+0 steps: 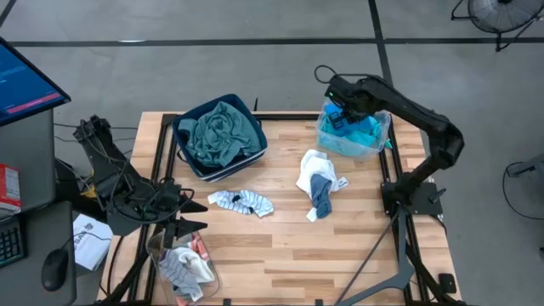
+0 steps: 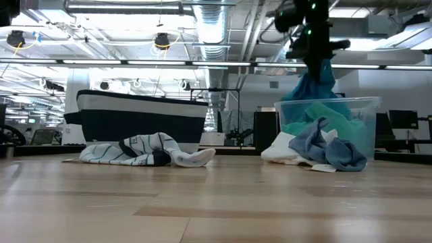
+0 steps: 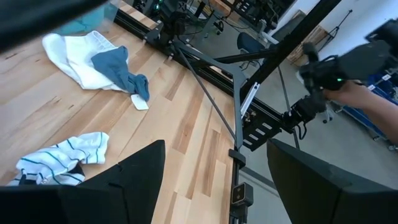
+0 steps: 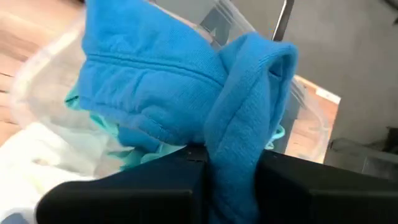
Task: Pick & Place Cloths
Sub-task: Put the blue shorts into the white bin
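Two arms: your left gripper (image 1: pixel 194 217) idles spread open, empty.
Near: striped white sock (image 1: pixel 242 202) lies mid-table.
Far: right gripper (image 1: pixel 340 113) pinches bright blue top (image 4: pixel 186 93) above clear plastic tub (image 1: pixel 380 136).
Risk: dangling fabric could snag the rim.

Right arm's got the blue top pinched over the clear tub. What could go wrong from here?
1. The right gripper holds only a narrow fold of the blue top; it may slip out.
2. The top hangs into the clear tub, on the turquoise cloth; lifting might drag that along or shift the tub.
3. The white and blue cloths lie right beside the tub and could snag.
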Tool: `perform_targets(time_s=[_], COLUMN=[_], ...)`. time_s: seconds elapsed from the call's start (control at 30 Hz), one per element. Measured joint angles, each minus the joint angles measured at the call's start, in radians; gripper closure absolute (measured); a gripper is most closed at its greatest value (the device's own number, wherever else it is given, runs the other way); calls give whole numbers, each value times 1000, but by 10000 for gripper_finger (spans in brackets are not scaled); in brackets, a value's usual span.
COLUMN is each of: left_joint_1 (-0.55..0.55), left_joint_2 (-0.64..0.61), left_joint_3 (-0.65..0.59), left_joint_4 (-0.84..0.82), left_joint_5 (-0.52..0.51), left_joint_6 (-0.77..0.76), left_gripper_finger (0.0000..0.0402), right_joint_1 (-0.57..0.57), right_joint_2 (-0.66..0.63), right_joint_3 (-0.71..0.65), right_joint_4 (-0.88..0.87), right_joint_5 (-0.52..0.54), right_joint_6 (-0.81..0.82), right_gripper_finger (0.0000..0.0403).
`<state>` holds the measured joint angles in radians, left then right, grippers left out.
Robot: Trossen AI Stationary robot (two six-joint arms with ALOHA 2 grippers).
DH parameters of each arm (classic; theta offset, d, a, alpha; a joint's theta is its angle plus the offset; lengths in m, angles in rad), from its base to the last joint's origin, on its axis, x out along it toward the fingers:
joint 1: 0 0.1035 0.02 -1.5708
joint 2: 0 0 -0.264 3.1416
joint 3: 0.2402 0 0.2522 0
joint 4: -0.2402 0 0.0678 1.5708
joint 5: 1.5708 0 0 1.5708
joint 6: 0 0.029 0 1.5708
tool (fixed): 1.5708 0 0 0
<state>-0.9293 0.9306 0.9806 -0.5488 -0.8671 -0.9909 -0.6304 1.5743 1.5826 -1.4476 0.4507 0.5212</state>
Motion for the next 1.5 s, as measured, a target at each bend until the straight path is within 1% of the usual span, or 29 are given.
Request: perform_targets(time_s=[0.1,0.17,0.27,0.37,0.6,0.77,0.83,0.93,1.03,1.23,1.33,1.5], left_joint_1=[-1,-1,-1,-1,-1,-1,-1,-1,-1,-1,-1,-1], left_joint_2=[0,0,0,0,0,0,0,0,0,0,0,0], left_joint_3=[0,0,0,0,0,0,0,0,0,0,0,0], left_joint_4=[0,0,0,0,0,0,1,1,1,0,0,0], left_joint_5=[0,0,0,0,0,0,0,0,0,-6,-8,-33], left_joint_6=[0,0,0,0,0,0,0,0,0,0,0,0], left_gripper_finger=[137,137,137,137,137,137,137,137,137,137,137,137], right_joint_1=[-45,-81,-141,-183,-159,-155,-155,-166,-188,-229,-244,-255], right_joint_2=[38,63,91,115,183,224,218,173,100,-6,-25,-2], right_joint_3=[0,0,0,0,0,-12,-51,-155,-287,-535,-603,-622], right_joint_4=[31,47,60,73,84,143,204,295,390,582,635,687], right_joint_5=[-46,-98,-186,-233,-270,-321,-324,-347,-375,-378,-378,-376], right_joint_6=[-43,-59,-56,-19,92,113,144,208,282,425,473,525], right_gripper_finger=[373,373,373,373,373,373,373,373,373,373,373,356])
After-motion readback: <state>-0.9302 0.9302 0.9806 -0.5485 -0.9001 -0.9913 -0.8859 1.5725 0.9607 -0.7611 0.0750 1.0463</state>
